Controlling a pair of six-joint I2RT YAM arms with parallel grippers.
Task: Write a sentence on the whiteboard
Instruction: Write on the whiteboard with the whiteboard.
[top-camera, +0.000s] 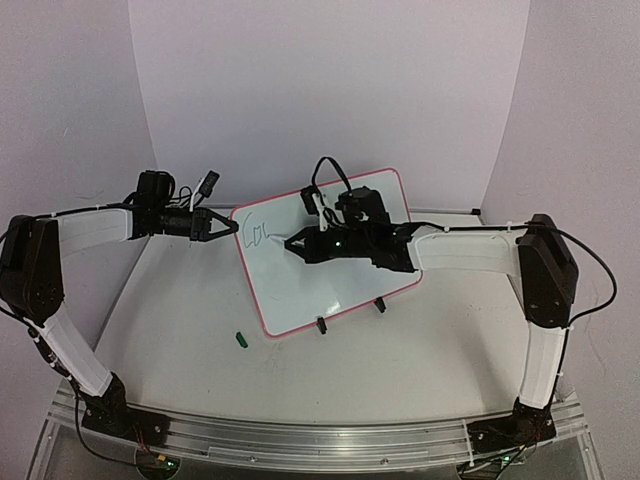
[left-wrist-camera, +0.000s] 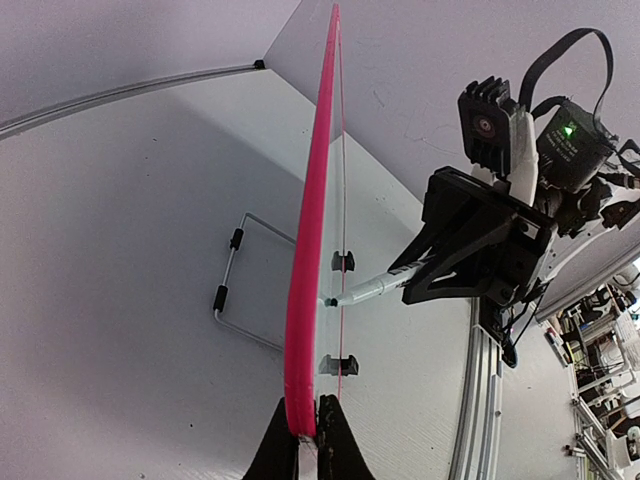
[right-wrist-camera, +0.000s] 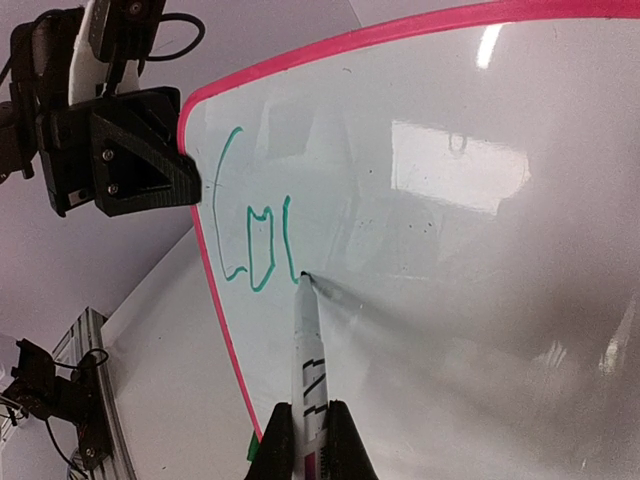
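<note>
Top external view, from the near edge back: a small green piece (top-camera: 240, 339) lies on the table (top-camera: 180, 330), just in front of the whiteboard (top-camera: 300, 295). The board stands mid-table, tilted back on two black clip feet (top-camera: 321, 325). The left gripper (top-camera: 232, 228) is clamped onto its pink left edge. The right gripper (top-camera: 292, 244) is closed around a marker (right-wrist-camera: 308, 350), whose tip touches the board beside the sentence (right-wrist-camera: 255, 245). Only a few green letters of it show, near the upper left corner.
</note>
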